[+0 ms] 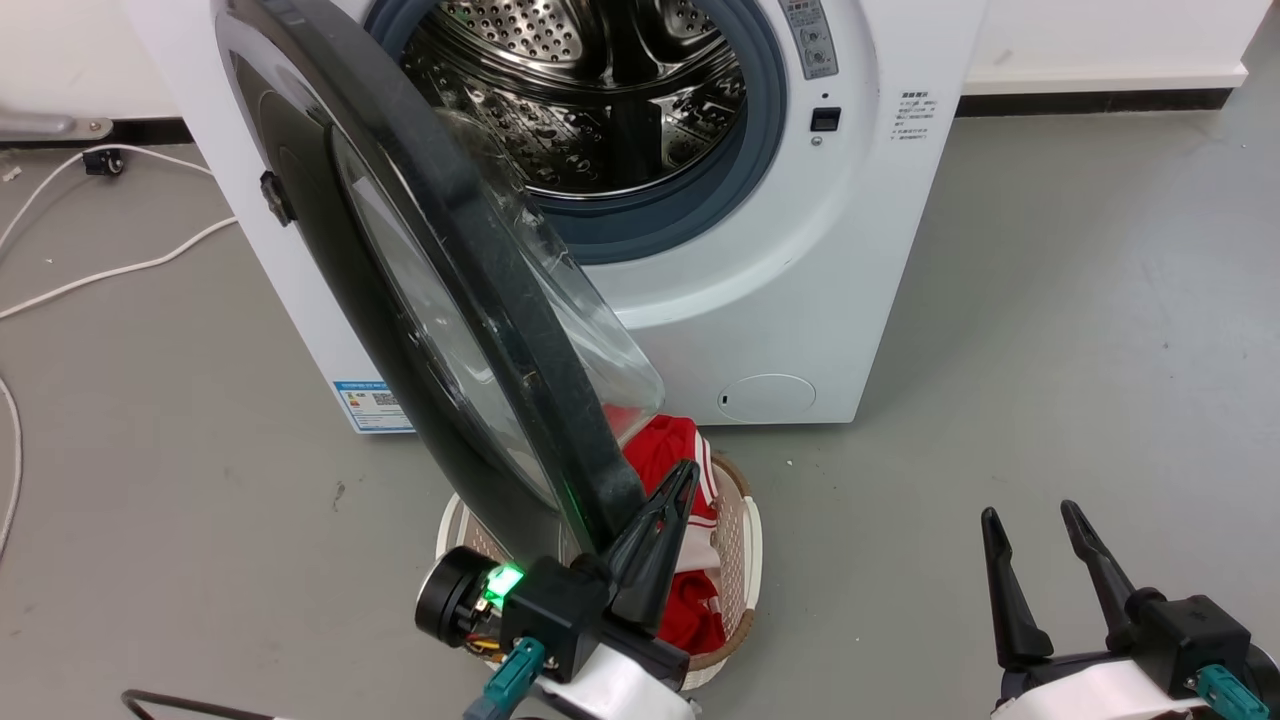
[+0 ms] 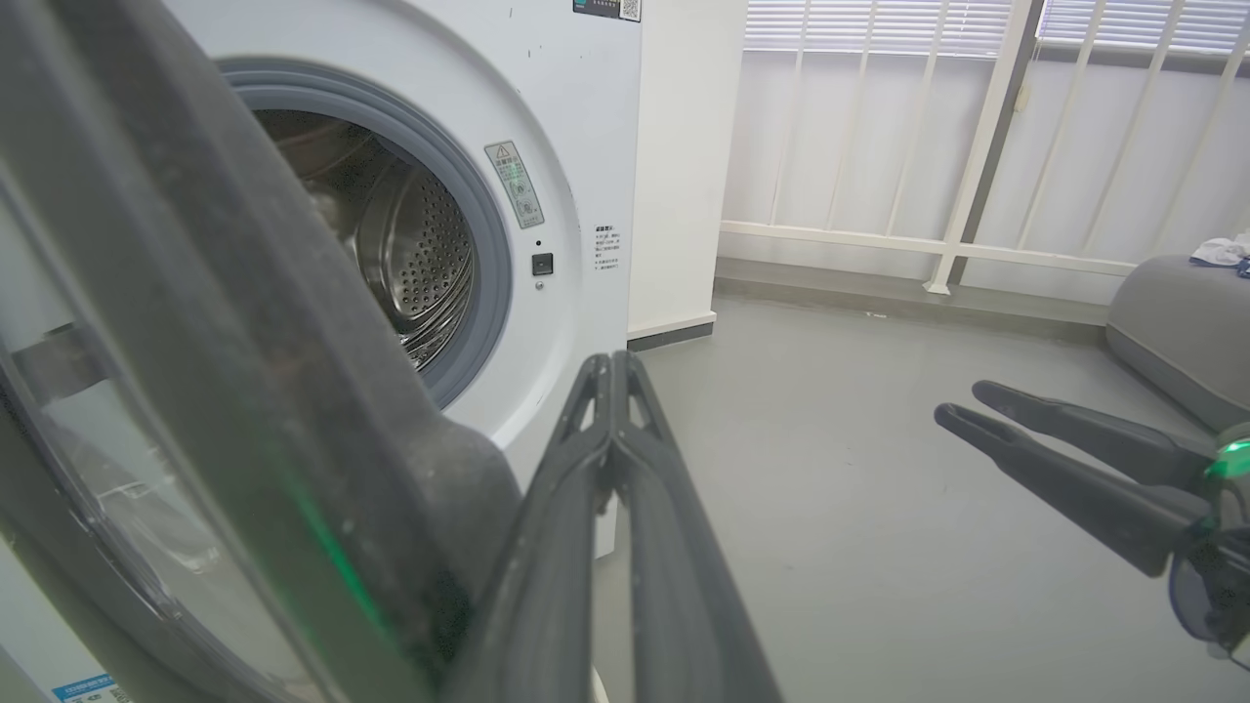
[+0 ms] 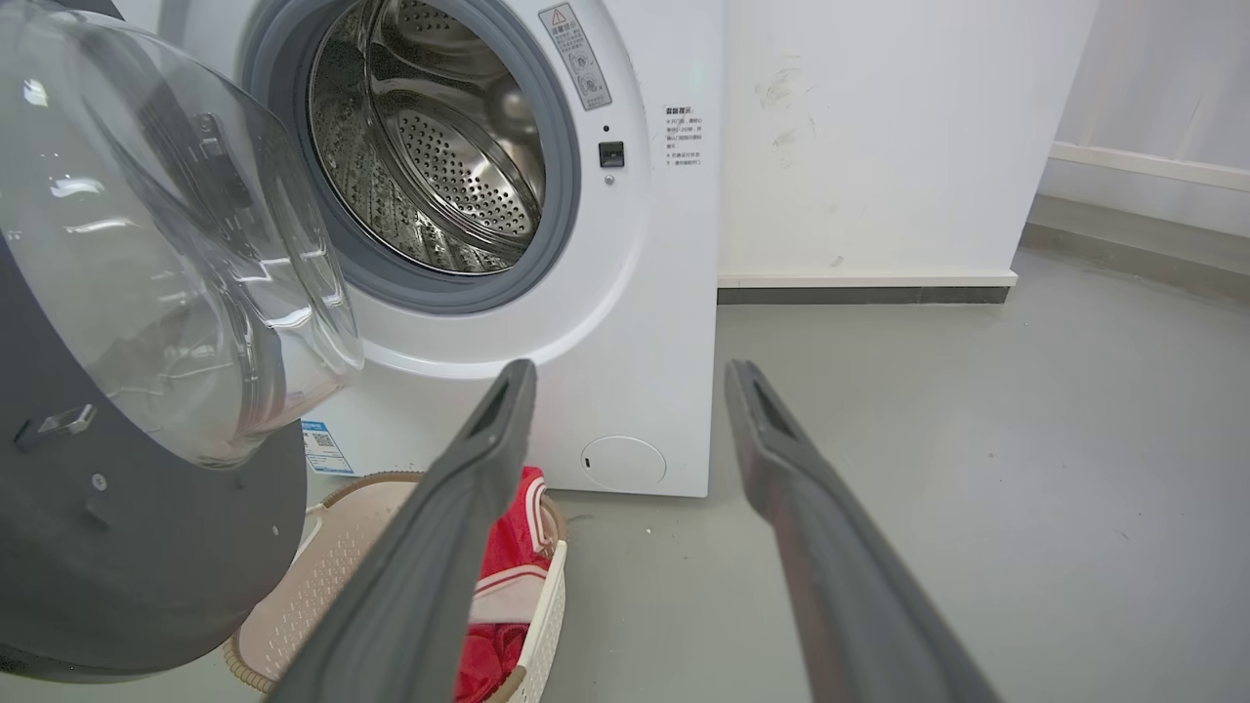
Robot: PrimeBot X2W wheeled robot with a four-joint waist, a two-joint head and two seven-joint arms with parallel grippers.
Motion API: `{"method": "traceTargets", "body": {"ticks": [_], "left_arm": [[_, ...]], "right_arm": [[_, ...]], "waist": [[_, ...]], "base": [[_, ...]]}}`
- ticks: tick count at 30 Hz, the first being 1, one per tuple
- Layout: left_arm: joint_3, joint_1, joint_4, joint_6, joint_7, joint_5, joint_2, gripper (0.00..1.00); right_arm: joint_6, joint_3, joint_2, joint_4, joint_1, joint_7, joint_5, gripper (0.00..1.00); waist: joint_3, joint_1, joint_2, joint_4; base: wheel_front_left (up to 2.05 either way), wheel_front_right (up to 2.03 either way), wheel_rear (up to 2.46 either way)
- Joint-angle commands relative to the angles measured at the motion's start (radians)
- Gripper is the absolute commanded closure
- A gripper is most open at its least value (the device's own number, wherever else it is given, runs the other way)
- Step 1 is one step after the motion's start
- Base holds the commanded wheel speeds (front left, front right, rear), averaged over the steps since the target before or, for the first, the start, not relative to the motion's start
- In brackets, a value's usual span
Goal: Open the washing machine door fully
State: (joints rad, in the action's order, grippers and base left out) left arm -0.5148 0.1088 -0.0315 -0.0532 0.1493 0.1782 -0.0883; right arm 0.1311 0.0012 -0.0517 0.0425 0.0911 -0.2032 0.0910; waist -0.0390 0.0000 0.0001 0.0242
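Observation:
The washing machine door [image 1: 480,260] stands swung out from the white washer [image 1: 800,300] toward me, its black rim edge-on and its clear glass bowl [image 3: 176,273] bulging toward the steel drum [image 1: 600,90]. My left gripper [image 1: 684,475] is shut with nothing between its fingers. It lies against the inner side of the rim's lower edge [image 2: 244,391], with its joined fingertips [image 2: 610,363] pointing at the washer front. My right gripper [image 1: 1030,512] hangs open and empty at the lower right, apart from the door. Its fingers [image 3: 488,439] frame the washer's lower panel.
A white laundry basket [image 1: 745,530] holding red clothing [image 1: 670,445] sits on the grey floor under the door's lower edge. White cables [image 1: 100,270] trail across the floor at the left. A grey rounded object [image 2: 1172,322] and a white railing stand off to the right.

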Motion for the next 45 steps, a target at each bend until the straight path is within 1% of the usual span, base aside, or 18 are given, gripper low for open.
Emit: {"method": "traceTargets", "body": {"ticks": [1, 11, 16, 22, 28, 29, 33, 35, 45], "left_arm": [[0.029, -0.018, 0.003, -0.023, -0.003, 0.000, -0.031, 1.00], [0.049, -0.118, -0.069, -0.068, -0.007, -0.002, -0.079, 1.00], [0.059, -0.174, -0.116, -0.093, 0.017, -0.002, -0.092, 1.00], [0.081, -0.243, -0.170, -0.133, 0.029, -0.001, -0.114, 1.00], [0.112, -0.289, -0.204, -0.166, 0.026, 0.008, -0.127, 1.00], [0.112, -0.289, -0.204, -0.166, 0.026, 0.008, -0.127, 1.00], [0.143, -0.303, -0.197, -0.180, 0.025, 0.027, -0.139, 1.00], [0.162, -0.300, -0.185, -0.178, 0.032, 0.040, -0.148, 1.00], [0.300, -0.275, -0.091, -0.186, 0.068, 0.111, -0.204, 1.00]], "right_arm": [[-0.001, -0.002, 0.003, 0.004, -0.004, -0.006, 0.009, 0.00], [-0.001, -0.011, 0.003, 0.000, 0.008, -0.001, 0.007, 0.00], [-0.001, -0.017, 0.003, -0.008, 0.010, 0.008, 0.003, 0.00], [-0.001, -0.021, 0.003, -0.021, 0.018, 0.018, -0.005, 0.00], [-0.001, -0.028, 0.003, -0.033, 0.024, 0.030, -0.011, 0.00], [-0.001, -0.028, 0.003, -0.033, 0.024, 0.030, -0.011, 0.00], [-0.001, -0.027, 0.003, -0.037, 0.023, 0.033, -0.015, 0.00], [-0.001, -0.027, 0.003, -0.040, 0.016, 0.035, -0.016, 0.00], [-0.001, -0.030, 0.002, -0.057, 0.012, 0.052, -0.027, 0.00]], "waist": [[0.001, 0.0000, -0.0001, -0.005], [0.006, 0.0000, -0.0001, -0.054], [0.008, 0.0000, -0.0001, -0.092], [0.004, 0.0000, -0.0001, -0.153], [-0.004, 0.0000, -0.0001, -0.237], [-0.004, 0.0000, -0.0001, -0.237], [-0.009, 0.0000, -0.0001, -0.285], [-0.014, 0.0000, -0.0001, -0.303], [-0.023, 0.0000, -0.0001, -0.330]], "base": [[0.00, 0.00, 0.00], [0.00, 0.00, 0.00], [0.00, 0.00, 0.00], [0.00, 0.00, 0.00], [0.00, 0.00, 0.00], [0.00, 0.00, 0.00], [0.00, 0.00, 0.00], [0.00, 0.00, 0.00], [0.00, 0.00, 0.00]]}}
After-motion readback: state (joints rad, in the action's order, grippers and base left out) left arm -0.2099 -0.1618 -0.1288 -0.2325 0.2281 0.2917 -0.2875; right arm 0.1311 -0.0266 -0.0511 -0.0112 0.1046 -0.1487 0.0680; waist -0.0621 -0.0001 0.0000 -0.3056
